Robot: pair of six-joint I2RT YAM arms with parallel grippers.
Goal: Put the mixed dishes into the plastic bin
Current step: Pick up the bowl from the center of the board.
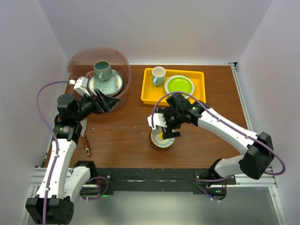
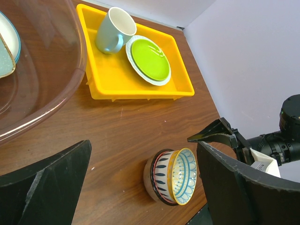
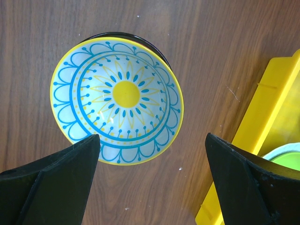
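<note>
Two stacked bowls, a yellow-and-blue patterned one nested in a dark striped one, stand on the table; they also show in the left wrist view and the right wrist view. My right gripper hangs open just above them, offset toward the yellow tray. The translucent pinkish plastic bin at the back left holds a teal mug on stacked plates. My left gripper is open and empty beside the bin's near wall.
A yellow tray at the back centre holds a lime-green plate and a light-blue mug; the left wrist view also shows this tray. A brown-handled utensil lies near the left arm.
</note>
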